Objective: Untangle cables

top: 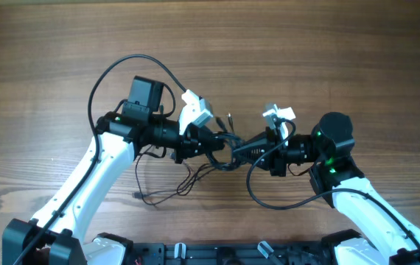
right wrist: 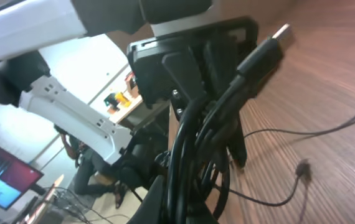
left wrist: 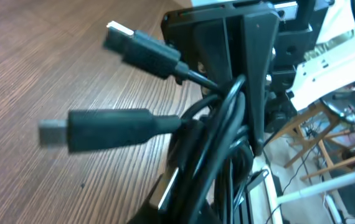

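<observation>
The cables are thin black cords in a knotted bundle [top: 232, 151] held above the wooden table between my two grippers. My left gripper [top: 214, 143] is shut on the bundle's left side. My right gripper [top: 258, 153] is shut on its right side. The two grippers face each other closely. In the left wrist view the bundle [left wrist: 218, 149] takes up the lower middle of the frame, with two USB plugs [left wrist: 103, 129] sticking out to the left. In the right wrist view the bundle [right wrist: 196, 149] rises from my fingers and one plug [right wrist: 265, 53] points up right. Loose strands [top: 166, 193] trail onto the table below.
The wooden table [top: 48, 59] spreads all around. A small plug end [right wrist: 302, 168] lies on the table on a thin strand. The arms' own thicker black cables loop near each wrist [top: 114, 73]. The robot bases sit at the front edge [top: 217, 254].
</observation>
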Tool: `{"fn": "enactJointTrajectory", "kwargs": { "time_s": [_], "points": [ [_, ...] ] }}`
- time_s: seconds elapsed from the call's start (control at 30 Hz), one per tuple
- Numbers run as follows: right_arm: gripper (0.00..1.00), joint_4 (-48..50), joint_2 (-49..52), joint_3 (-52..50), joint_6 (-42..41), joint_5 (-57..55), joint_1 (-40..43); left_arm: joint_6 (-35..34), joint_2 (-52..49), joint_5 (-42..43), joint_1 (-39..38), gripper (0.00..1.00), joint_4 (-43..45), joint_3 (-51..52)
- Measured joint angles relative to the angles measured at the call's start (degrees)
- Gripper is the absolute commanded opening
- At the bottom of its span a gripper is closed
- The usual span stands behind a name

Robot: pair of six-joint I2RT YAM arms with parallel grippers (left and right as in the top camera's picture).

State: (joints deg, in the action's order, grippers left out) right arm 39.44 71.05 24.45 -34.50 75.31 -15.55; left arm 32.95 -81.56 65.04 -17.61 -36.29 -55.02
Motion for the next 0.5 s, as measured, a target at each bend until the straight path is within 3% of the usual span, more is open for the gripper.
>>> {"fn": "enactJointTrajectory", "kwargs": {
  "time_s": [0.03, 0.07, 0.1, 0.2, 0.3, 0.4, 0.43, 0.47, 0.5],
  "points": [
    [0.6, -0.33, 0.0, 0.0, -0.2, -1.01, -0.07, -0.26, 0.02, -0.02, 0.15, 0.04, 0.02, 0.0],
    [0.74, -0.72, 0.0, 0.0, -0.2, -2.19, -0.04, -3.41, 0.02, -0.72, 2.8, 0.04, 0.09, 0.0],
    [1.0, -1.7, -0.02, 0.02, -0.22, -4.33, -0.04, -5.66, 0.02, -0.9, 5.27, 0.04, 0.11, 0.0],
    [1.0, -7.34, 0.0, 0.04, -0.57, -12.61, -0.52, -15.98, 0.02, -2.34, 14.67, 0.04, 2.03, 0.0],
    [1.0, -8.81, 0.0, 0.04, -1.07, -20.74, -4.66, -26.12, 0.02, -2.91, 18.99, 0.04, 3.34, 0.0],
    [1.0, -8.81, 0.0, 0.04, -1.16, -32.68, -14.38, -35.06, 0.02, -3.78, 18.69, 0.04, 5.09, 0.02],
    [1.0, -8.68, 0.0, 0.04, -0.61, -42.07, -21.57, -40.52, 0.02, -6.62, 17.77, 0.04, 6.38, 0.0],
    [0.97, -8.66, 0.0, 0.04, -0.33, -47.63, -25.24, -45.09, 0.02, -9.42, 16.87, 0.04, 6.6, 0.0],
    [0.87, -8.55, 0.0, 0.04, -0.07, -55.93, -29.75, -49.81, 0.02, -12.63, 16.0, 0.04, 6.86, 0.0]
  ]
}}
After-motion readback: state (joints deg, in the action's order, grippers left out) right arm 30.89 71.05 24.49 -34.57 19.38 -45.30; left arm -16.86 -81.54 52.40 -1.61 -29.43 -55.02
